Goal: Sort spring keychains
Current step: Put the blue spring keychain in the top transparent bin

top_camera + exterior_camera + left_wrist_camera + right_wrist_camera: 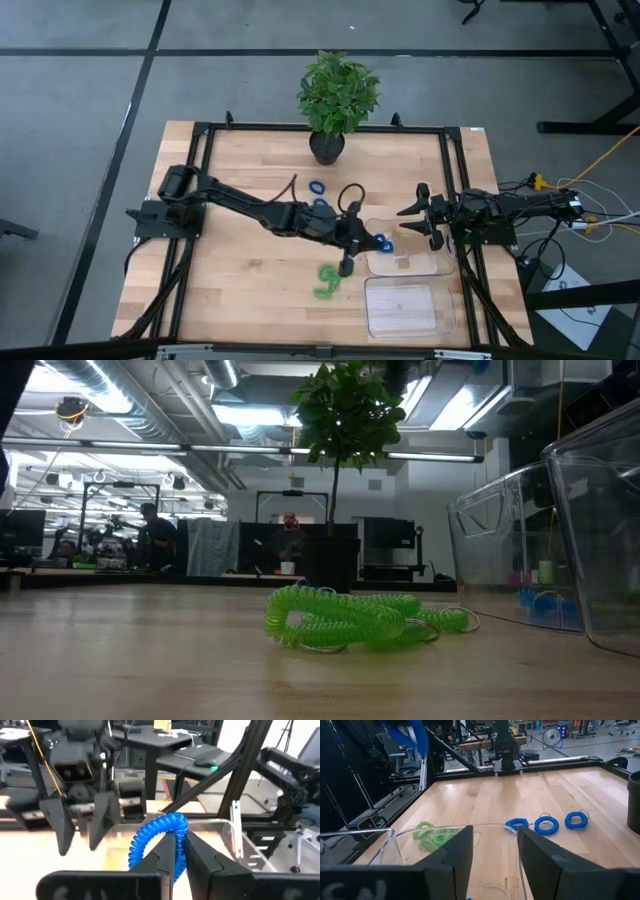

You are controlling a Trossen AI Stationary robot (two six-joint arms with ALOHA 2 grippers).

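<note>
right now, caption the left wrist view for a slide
Left gripper shut on a blue spring keychain above the clear tray, open right gripper opposite.

bare wood left of green keychains (327, 281), clear trays (405, 306) crowding right

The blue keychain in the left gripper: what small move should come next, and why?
Probably open the left gripper to drop it. Its fingers are shut on a blue spring keychain, held at the edge of the nearer clear tray, where blue coils already lie. The green keychains remain on the table; the right gripper waits open beside the tray.
</note>
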